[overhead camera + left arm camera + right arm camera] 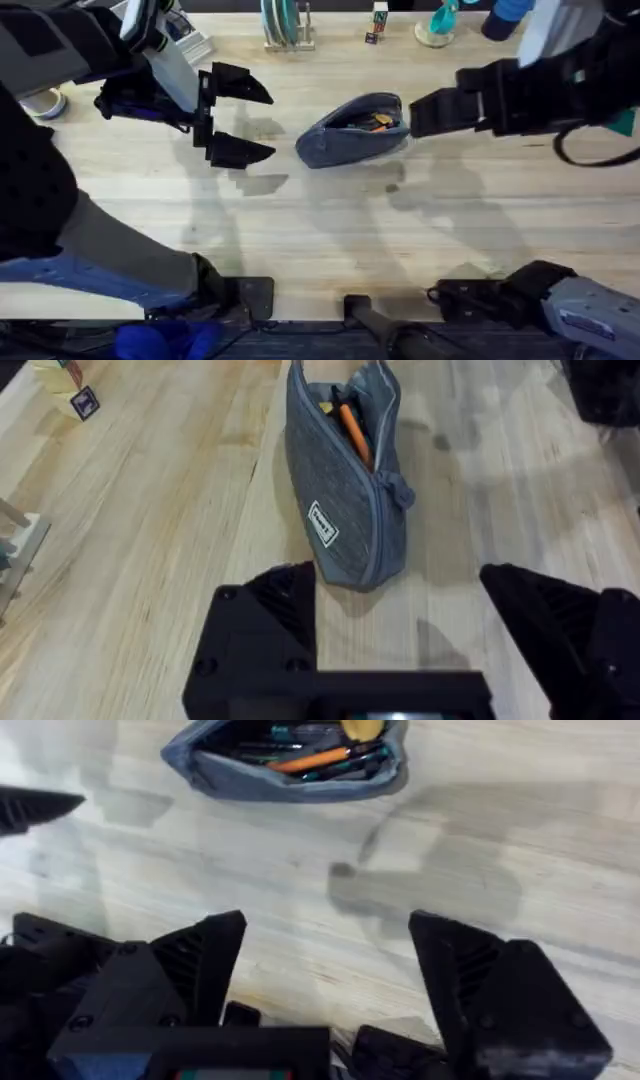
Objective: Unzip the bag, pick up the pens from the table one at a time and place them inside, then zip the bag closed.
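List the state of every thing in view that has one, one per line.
bag: unzipped, mouth open, lying on the table
pens: inside the bag
left gripper: open, empty, beside the bag
right gripper: open, empty, above the table near the bag

Letters on the toy blocks and a printed label on the bag.

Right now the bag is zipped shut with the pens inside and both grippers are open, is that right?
Not quite: the bag is unzipped, gaping open with the pens visible inside, as the right wrist view shows. The left gripper and right gripper are indeed open.
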Tool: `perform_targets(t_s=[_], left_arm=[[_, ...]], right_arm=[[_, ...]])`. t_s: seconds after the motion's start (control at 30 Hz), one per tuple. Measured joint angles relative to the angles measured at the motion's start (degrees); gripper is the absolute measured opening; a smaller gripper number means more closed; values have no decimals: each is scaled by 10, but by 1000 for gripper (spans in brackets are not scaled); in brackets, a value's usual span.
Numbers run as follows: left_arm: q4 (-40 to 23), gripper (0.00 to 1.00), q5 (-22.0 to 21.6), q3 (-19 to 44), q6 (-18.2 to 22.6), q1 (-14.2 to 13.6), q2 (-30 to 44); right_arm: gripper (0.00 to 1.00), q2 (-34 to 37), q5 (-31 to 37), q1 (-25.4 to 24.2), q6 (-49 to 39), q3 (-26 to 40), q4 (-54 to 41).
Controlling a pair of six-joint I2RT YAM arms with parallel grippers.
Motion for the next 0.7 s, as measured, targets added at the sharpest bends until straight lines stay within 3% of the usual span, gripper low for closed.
perform_targets(t_s=[0.17,0.4,0.7], left_arm=[[2,995,0,0,0,0,0],[2,995,2,0,0,0,0],[2,993,4,0,1,0,0]], right_arm=[[997,0,30,64,41,0,6],[997,7,43,113,80,0,23],[997,87,57,161,113,0,50]])
